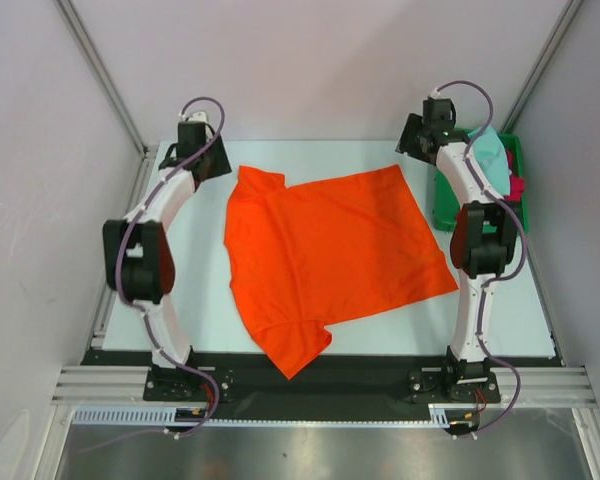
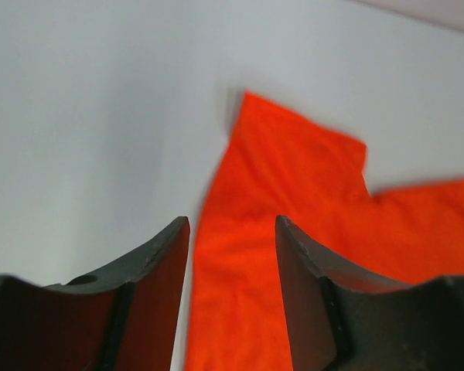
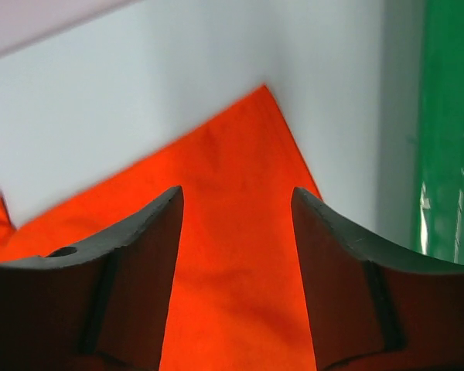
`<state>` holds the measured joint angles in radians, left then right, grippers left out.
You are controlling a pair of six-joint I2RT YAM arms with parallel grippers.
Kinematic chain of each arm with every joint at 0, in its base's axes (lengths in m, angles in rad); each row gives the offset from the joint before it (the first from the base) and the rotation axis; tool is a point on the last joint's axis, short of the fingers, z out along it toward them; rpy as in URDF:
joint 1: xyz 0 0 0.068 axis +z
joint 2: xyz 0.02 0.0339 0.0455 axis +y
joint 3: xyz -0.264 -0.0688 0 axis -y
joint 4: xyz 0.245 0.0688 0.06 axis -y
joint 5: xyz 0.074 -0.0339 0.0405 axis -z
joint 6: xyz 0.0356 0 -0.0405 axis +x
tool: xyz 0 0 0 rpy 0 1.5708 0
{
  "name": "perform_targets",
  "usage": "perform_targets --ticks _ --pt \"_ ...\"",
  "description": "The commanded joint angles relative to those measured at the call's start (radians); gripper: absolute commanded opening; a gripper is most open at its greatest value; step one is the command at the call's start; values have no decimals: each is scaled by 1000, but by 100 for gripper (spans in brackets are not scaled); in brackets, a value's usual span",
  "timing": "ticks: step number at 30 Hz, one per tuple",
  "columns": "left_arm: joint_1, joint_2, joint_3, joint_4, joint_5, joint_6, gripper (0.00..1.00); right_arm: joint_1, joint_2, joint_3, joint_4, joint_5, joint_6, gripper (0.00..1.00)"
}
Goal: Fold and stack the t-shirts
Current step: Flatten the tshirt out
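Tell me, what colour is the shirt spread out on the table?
The t-shirt is bright orange, clearest in the top view.

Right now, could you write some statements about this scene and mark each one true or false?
1. The orange t-shirt lies spread on the table. True.
2. The left gripper is clamped on a sleeve. False: its jaws stand apart and hold nothing.
3. The green tray sits at the table's right side. True.
4. The teal t-shirt lies on the orange one. False: it is in the tray.
5. The right gripper is open. True.
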<state>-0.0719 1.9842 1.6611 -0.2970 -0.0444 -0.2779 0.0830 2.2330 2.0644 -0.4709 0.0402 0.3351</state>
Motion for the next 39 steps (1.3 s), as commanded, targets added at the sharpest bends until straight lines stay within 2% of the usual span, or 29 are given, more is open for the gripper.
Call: perform_targets --ticks 1,2,4,5,8,11,12,16,24,28,32,35,39 --pt "-99 -243 -197 -41 118 -56 52 29 -224 -115 -212 11 -50 64" --pt "-124 -281 -316 -34 135 -72 52 31 -260 -165 -215 -23 -41 64" --pt "-193 -381 -432 -16 178 -130 52 37 -350 -292 -221 -74 -12 64" --pt "-209 -412 -543 -1 205 -157 52 43 -443 -432 -207 -89 -7 65" --pt "-239 -498 -715 25 264 -245 50 66 -567 -649 -205 -134 8 66" --pt "-233 -544 -819 33 258 -274 50 100 -706 -785 -248 -152 10 66" --pt "-224 -542 -828 29 253 -265 50 106 -781 -876 -252 -170 10 66" --pt "-172 -434 -827 -43 254 -253 50 110 -950 -1055 -255 -151 1 66" --pt "-11 -279 -747 -136 256 -207 51 43 -1101 -1155 -341 -134 -30 66" --pt "49 -200 -661 -195 219 -132 52 15 -1109 -1153 -351 -91 30 66" --pt "98 -153 -525 -252 175 -49 52 -51 -1054 -1164 -351 -178 111 66" --pt "104 -176 -448 -294 121 -5 52 -75 -1027 -1193 -331 -197 162 66" --pt "104 -297 -458 -326 75 -6 55 -161 -995 -1239 -315 -218 200 66"
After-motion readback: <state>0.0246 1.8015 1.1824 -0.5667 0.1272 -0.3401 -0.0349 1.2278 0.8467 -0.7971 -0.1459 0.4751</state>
